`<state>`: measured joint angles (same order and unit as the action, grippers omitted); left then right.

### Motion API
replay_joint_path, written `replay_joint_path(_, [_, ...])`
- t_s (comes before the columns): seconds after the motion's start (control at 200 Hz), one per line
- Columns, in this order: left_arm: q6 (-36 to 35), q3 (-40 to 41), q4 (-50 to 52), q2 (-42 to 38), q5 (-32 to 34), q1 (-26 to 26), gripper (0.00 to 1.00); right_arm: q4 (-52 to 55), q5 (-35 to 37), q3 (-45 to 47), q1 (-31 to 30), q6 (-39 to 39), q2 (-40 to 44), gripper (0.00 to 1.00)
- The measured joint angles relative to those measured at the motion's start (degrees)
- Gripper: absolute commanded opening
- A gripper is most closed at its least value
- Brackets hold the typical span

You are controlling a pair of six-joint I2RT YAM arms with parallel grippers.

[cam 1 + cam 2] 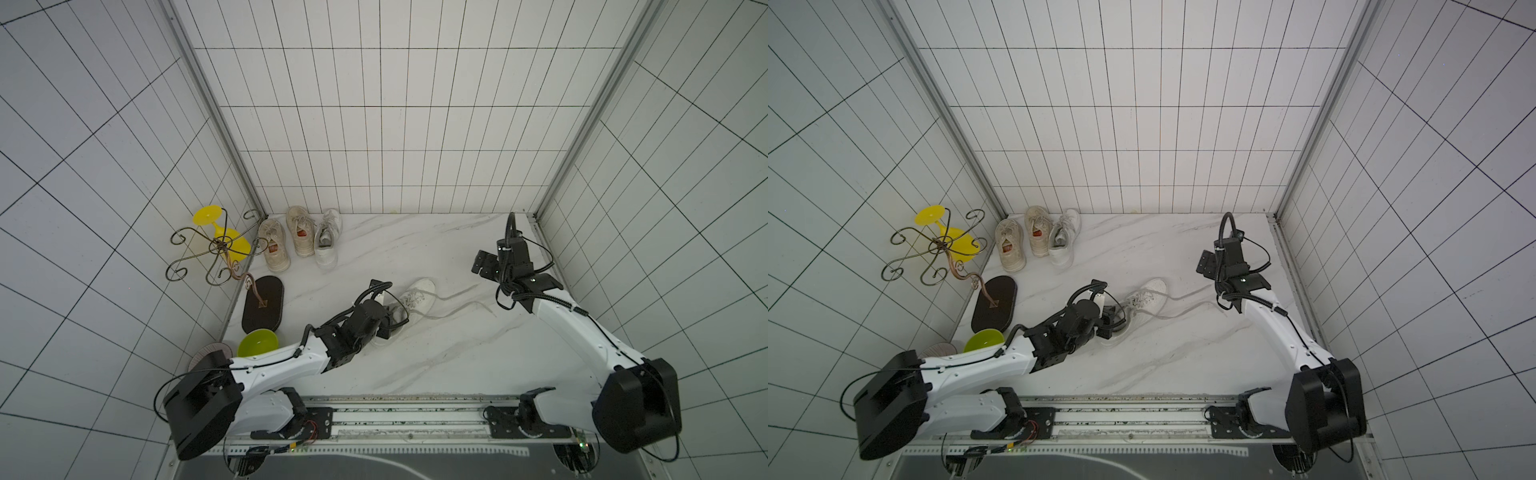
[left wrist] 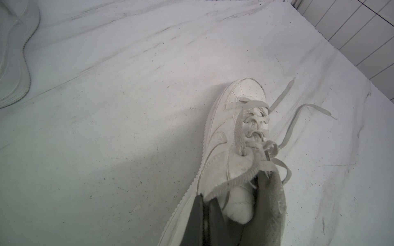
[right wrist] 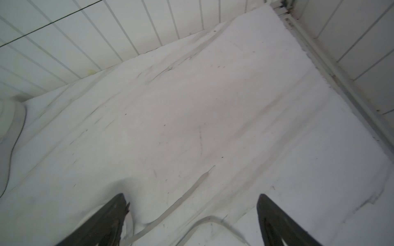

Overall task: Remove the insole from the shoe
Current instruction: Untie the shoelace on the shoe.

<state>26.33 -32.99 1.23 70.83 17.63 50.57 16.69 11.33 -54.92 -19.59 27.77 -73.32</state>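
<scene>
One stereo head hangs high above my metal base rail (image 1: 395,415) and looks down and forward, from far off, over the whole white marble-patterned tabletop (image 1: 436,365) to the white tiled back wall (image 1: 395,124). Both top views take in almost the same scene, both my arms included. My left wrist camera looks along my left fingers (image 2: 196,221), very close to the white lace-up sneaker (image 2: 234,119) that both top views show mid-table. My right wrist camera looks past my right fingers (image 3: 106,221), low over bare tabletop toward the far right corner. Both wrist views catch the sole of another white sneaker (image 2: 12,64).
</scene>
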Motion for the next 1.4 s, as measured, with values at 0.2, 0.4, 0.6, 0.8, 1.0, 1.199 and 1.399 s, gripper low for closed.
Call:
replay_joint_path(0.2, [9.11, -4.31, 4.09, 4.59, 1.6, -0.11, 0.04, 0.09, -4.68, 0.04, -14.12, -0.46, 0.76, 0.92])
replay_joint_path(0.4, [14.84, -7.26, 2.84, 8.22, -4.59, -0.11, 0.29, -1.31, -8.33, 1.27, -23.15, -0.26, -0.17, 0.86])
replay_joint_path(0.6, [16.13, -7.58, 1.92, 8.41, -8.46, -0.11, 0.44, -1.55, -8.44, 2.6, -25.79, 0.33, -3.19, 0.77])
replay_joint_path(0.8, [13.29, -7.91, 2.14, 8.44, -9.7, -1.36, 0.5, -1.97, -8.24, 3.43, -26.49, 0.72, -5.16, 0.72])
replay_joint_path(1.0, [9.55, -10.43, 2.86, 10.95, -12.52, -5.64, 0.49, -3.54, -8.26, 3.43, -28.17, 0.9, -8.92, 0.69])
replay_joint_path(1.199, [7.06, -11.87, 2.91, 12.79, -14.64, -6.45, 0.5, -3.65, -6.19, 3.43, -28.94, 1.84, -12.28, 0.61])
replay_joint_path(1.399, [5.92, -12.37, 3.63, 14.69, -15.26, -6.47, 0.37, -3.48, -1.07, 3.43, -29.29, 3.02, -11.96, 0.48])
